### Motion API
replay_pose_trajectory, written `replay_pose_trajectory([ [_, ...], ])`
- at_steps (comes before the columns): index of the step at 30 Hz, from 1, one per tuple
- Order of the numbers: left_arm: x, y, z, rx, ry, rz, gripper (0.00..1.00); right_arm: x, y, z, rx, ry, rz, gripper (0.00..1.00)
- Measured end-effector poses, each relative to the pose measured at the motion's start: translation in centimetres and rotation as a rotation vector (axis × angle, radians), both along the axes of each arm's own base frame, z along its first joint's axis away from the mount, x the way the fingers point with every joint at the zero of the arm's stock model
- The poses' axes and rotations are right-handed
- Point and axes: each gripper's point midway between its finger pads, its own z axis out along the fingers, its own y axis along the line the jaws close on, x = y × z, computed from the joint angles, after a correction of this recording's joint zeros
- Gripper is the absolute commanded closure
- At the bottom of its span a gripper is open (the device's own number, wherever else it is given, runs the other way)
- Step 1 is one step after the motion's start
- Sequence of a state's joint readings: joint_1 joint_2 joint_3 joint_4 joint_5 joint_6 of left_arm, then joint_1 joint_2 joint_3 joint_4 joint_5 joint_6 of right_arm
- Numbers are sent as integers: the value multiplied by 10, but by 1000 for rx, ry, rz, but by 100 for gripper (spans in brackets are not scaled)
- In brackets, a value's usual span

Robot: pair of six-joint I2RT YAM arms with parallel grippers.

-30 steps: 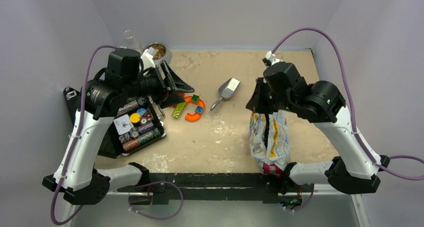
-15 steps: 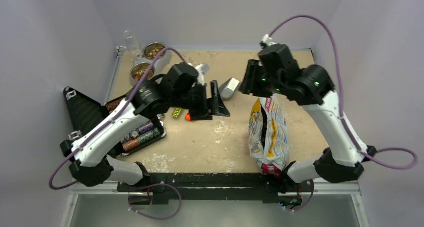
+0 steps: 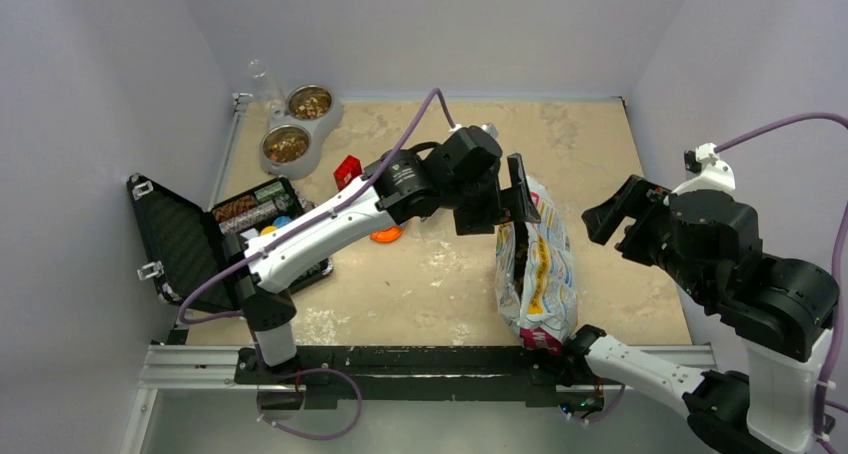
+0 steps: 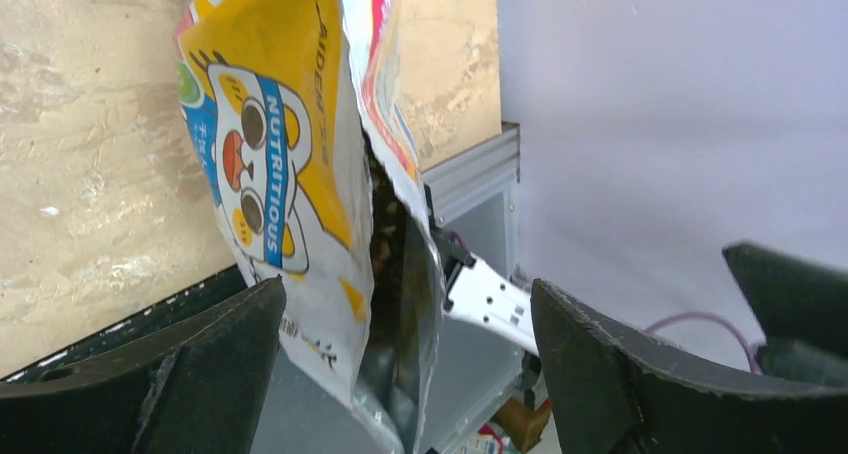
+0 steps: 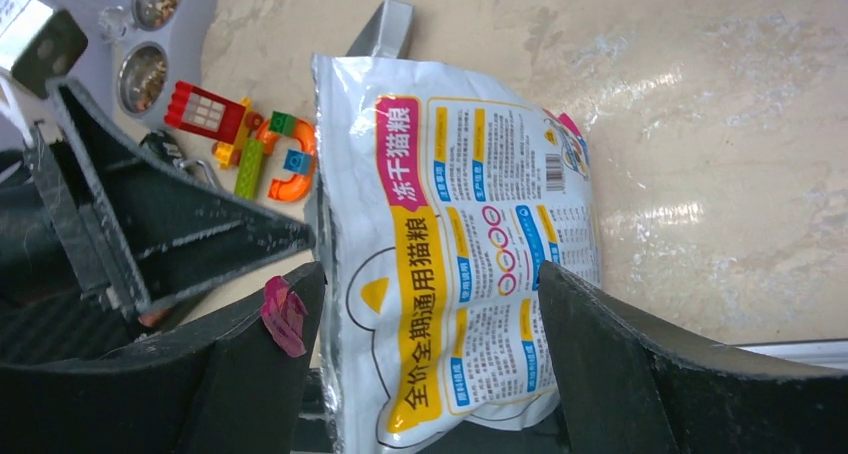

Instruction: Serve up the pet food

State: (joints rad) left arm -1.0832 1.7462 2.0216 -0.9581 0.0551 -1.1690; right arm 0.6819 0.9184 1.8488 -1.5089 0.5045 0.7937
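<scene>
**Bag-grasp step: claw at the mouth**

The left claw [image 4: 408, 286] gaped wide over the open lip of the bag [image 3: 545, 274]. The right claw [image 5: 432, 269] hung wide, off to the side. Pet food [image 3: 508, 246] showed inside. Next, I reckoned, it must pinch that lip squarely.

The food bag [image 3: 545, 279] lies by the near edge of the worktop [image 3: 420, 284], right of middle. The twin bowl [image 3: 299, 124], pet food [image 3: 288, 147] in it, sits in the far left corner. An open case [image 3: 180, 236] lies at the left edge.

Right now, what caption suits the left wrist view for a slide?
Left gripper, jaws open, faces the open mouth of the pet food bag on the table.
</scene>
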Motion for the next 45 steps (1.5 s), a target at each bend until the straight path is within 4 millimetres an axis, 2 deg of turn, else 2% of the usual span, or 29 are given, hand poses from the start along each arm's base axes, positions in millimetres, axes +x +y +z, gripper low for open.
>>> replay_pose_trajectory([
  [2, 7, -7, -9, 32, 1, 30, 9, -5, -3, -7, -7, 10, 5, 17],
  [4, 14, -11, -16, 65, 10, 69, 22, -10, -5, -12, -8, 15, 14, 17],
  [7, 18, -16, -25, 96, 38, 106, 35, -18, -8, -21, -10, 24, 35, 17],
  [11, 16, -22, -46, 144, 76, 112, 56, -29, -8, -34, -25, 40, 89, 18],
  [12, 15, -23, -51, 158, 82, 111, 63, -30, -8, -37, -32, 45, 102, 18],
  [15, 15, -24, -65, 193, 96, 106, 93, -34, -2, -47, -54, 67, 166, 19],
  [17, 15, -23, -70, 210, 94, 91, 100, -34, 4, -51, -64, 76, 204, 19],
  [23, 19, -8, -74, 275, 6, -37, 100, -33, 30, -62, -70, 98, 349, 16],
  [26, 17, 23, -84, 357, -69, -138, 100, -31, 46, -71, -62, 115, 426, 16],
  [30, 13, 77, -92, 441, -118, -232, 100, -27, 71, -70, -28, 105, 529, 16],
  [35, 21, 150, -58, 447, -198, -285, 100, -8, 105, -63, 1, 89, 623, 16],
  [39, 20, 202, -51, 538, -230, -336, 100, 10, 136, -61, 8, 73, 721, 14],
  [42, 9, 219, -56, 590, -220, -433, 100, 21, 158, -59, 13, 19, 814, 13],
  [45, 4, 220, -58, 583, -225, -498, 100, 22, 168, -60, 9, -31, 884, 13],
])
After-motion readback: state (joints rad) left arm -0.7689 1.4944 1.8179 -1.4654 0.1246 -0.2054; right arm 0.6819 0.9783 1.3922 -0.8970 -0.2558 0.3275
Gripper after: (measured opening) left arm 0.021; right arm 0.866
